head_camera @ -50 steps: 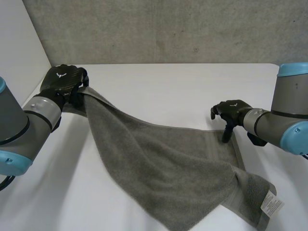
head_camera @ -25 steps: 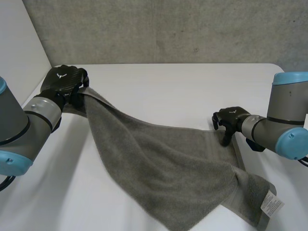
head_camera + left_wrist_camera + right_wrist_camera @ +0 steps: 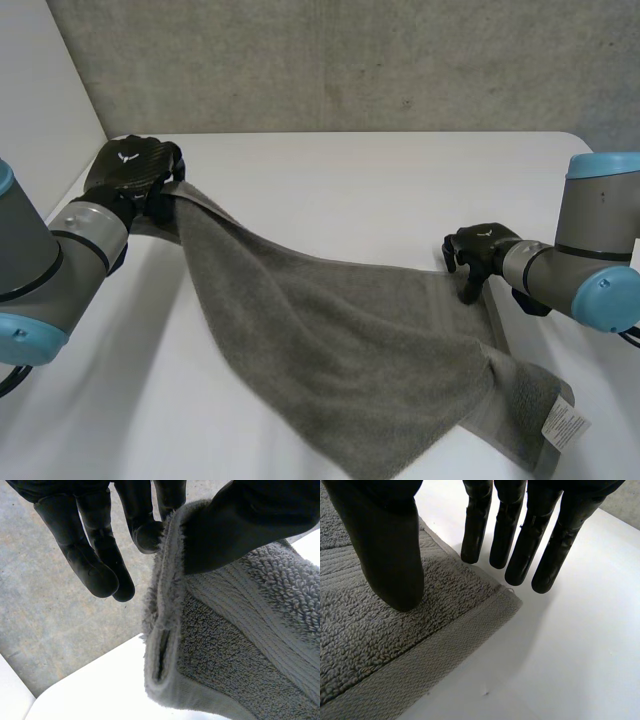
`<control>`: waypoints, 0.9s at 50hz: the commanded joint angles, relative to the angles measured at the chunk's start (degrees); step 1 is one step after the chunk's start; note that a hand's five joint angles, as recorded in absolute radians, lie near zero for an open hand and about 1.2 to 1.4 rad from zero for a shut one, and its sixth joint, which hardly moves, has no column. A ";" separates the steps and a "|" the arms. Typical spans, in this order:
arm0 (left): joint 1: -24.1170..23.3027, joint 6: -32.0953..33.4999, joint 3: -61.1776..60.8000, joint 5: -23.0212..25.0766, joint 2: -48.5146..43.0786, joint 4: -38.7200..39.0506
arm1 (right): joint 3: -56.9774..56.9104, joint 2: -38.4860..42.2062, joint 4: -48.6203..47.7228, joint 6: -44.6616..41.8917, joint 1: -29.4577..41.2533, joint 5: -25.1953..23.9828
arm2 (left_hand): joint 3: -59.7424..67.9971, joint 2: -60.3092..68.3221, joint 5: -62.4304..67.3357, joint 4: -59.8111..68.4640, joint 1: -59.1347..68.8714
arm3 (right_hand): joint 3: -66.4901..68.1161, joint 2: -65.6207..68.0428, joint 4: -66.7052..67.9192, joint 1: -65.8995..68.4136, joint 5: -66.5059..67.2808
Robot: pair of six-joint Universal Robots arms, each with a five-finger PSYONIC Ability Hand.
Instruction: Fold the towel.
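In the head view, the right hand is being seen lower and nearer the robot than a second ago, its arm having swung in with it. Against the half-second picture almost nothing is being changed. The left hand is being kept where it was, near the far left corner of the white table. The grey terry towel is being stretched slantwise from that hand down to the table's near right part, where a white label is being shown at its corner. The right hand is being rested on the towel's right edge.

In the left wrist view, a hemmed corner of the towel is being pinched between the thumb and a fingertip of the left hand. The other fingers are being hung loose beside it, before a grey concrete wall.

In the right wrist view, the towel is being pressed flat near a corner by the thumb of the right hand. The straight fingers are being held just past the hem, over the bare table, nothing being grasped.
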 commanded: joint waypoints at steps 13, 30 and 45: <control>0.00 0.00 0.00 0.00 0.00 0.00 | 0.23 0.50 -0.58 -0.06 0.43 0.09 | -12.29 -10.21 -20.39 -10.49 -10.64 | 7.86 8.35 7.85 7.63 7.74; 0.00 0.00 0.00 0.00 0.00 0.00 | 0.32 0.41 -1.46 0.55 0.43 0.71 | -12.29 -10.21 -20.39 -10.49 -10.64 | 27.37 27.86 27.36 27.14 27.25; 0.00 0.00 0.00 0.00 0.00 0.00 | 0.76 0.33 -1.55 0.82 0.60 0.71 | -12.29 -10.21 -20.39 -10.49 -10.64 | 39.94 40.43 39.93 39.71 39.82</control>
